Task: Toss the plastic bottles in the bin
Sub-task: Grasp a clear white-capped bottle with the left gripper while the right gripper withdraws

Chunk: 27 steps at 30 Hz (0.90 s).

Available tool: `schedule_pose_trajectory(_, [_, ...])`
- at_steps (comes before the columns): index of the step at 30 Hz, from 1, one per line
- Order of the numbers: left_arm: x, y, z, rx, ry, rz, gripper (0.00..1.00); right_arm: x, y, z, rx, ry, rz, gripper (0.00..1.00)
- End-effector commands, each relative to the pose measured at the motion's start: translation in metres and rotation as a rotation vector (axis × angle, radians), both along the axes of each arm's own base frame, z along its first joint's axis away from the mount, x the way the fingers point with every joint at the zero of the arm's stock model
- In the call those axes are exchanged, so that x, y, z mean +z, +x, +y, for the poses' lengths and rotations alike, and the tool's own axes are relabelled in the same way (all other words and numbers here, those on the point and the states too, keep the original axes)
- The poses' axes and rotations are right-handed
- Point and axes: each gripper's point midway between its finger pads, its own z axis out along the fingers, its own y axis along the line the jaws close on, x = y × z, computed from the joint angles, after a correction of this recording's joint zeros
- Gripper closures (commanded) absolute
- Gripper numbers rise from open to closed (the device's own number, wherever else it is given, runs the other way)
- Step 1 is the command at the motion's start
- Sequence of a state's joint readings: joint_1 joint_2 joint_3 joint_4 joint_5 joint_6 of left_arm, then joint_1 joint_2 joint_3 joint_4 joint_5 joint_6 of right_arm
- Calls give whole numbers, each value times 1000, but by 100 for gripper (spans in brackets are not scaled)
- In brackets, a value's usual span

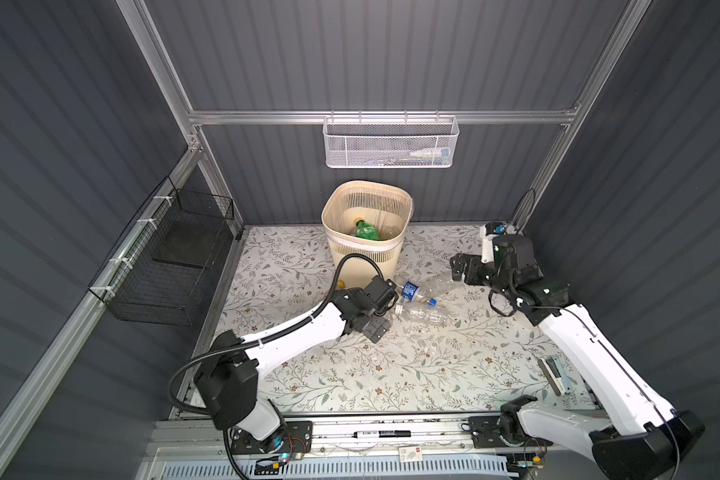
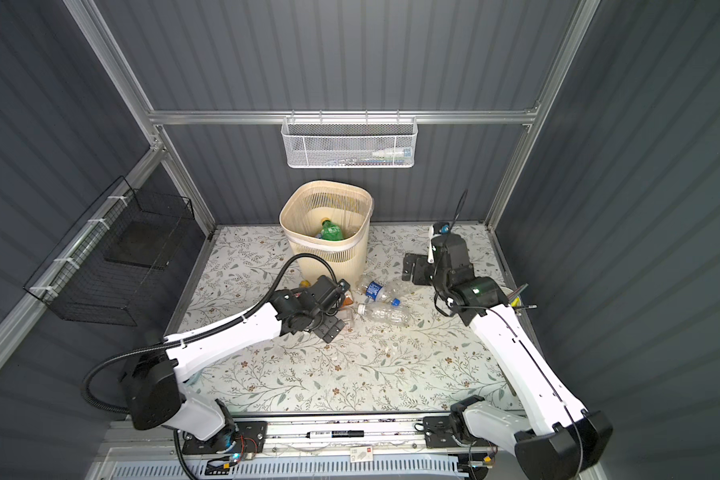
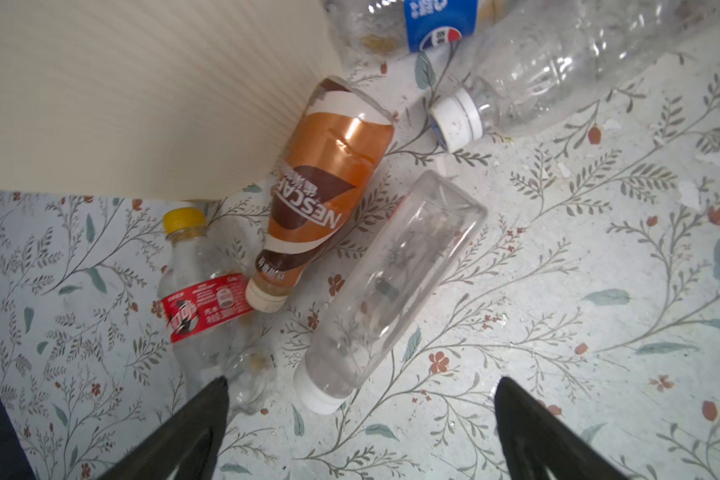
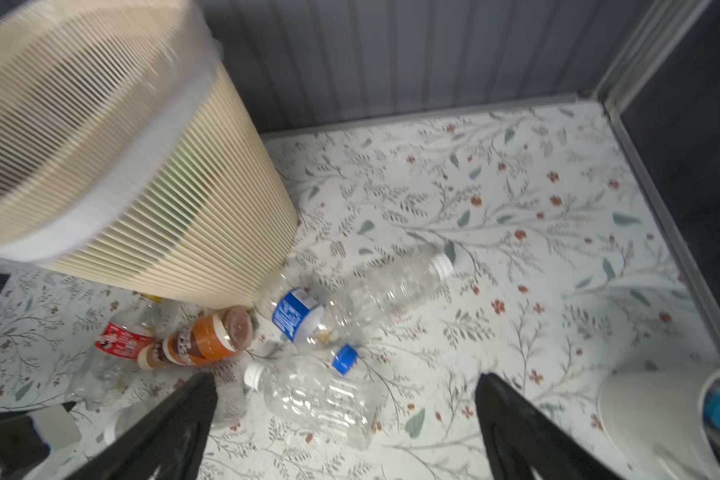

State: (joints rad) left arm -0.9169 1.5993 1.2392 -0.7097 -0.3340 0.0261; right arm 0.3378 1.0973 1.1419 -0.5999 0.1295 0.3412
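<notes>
Mostly clear, crumpled bottles [image 1: 424,316] lie beside the beige bin [image 1: 364,257].

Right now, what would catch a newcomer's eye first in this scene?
The tall beige bin stands at the back of the floral table, a green bottle inside. In front of it lies a huddle of plastic bottles, with the open left gripper and right gripper near them.

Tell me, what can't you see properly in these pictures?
- Inside the bin, top views: only a green bottle shows clearly; the walls hide what lies below.
- White mesh basket, top views: contents too small behind the mesh.
- Blue-label bottle, left wrist view: cut off by the picture's edge.
- Orange-label bottle, top views: mostly hidden under the left arm.
- Bin, right wrist view: blurred.
</notes>
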Motion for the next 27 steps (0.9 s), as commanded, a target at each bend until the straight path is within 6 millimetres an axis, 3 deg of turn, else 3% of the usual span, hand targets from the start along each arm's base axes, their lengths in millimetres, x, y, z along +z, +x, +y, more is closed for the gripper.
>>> schedule_pose_trajectory(1, [-19, -14, -7, -157, 90, 103, 1, -13, -20, -14, -59, 75, 17, 1])
schedule_pose_trajectory(4, [-34, -13, -11, -191, 131, 129, 2, -36, -34, -25, -100, 88, 62, 1])
schedule_pose_trajectory(9, [-56, -13, -14, -204, 180, 185, 13, -53, -48, -33, -132, 115, 91, 1])
schedule_pose_trajectory(14, [-72, -16, -12, -186, 197, 219, 25, -59, -51, -36, -142, 118, 104, 1])
schedule_pose_trajectory(18, [-78, -18, -8, -173, 209, 229, 44, -59, -50, -34, -131, 125, 109, 1])
schedule_pose_trajectory(25, [-81, -19, -2, -143, 219, 228, 45, -60, -47, -32, -125, 144, 111, 1])
schedule_pose_trajectory(27, [-81, -21, -3, -141, 210, 242, 49, -59, -46, -31, -122, 150, 107, 1])
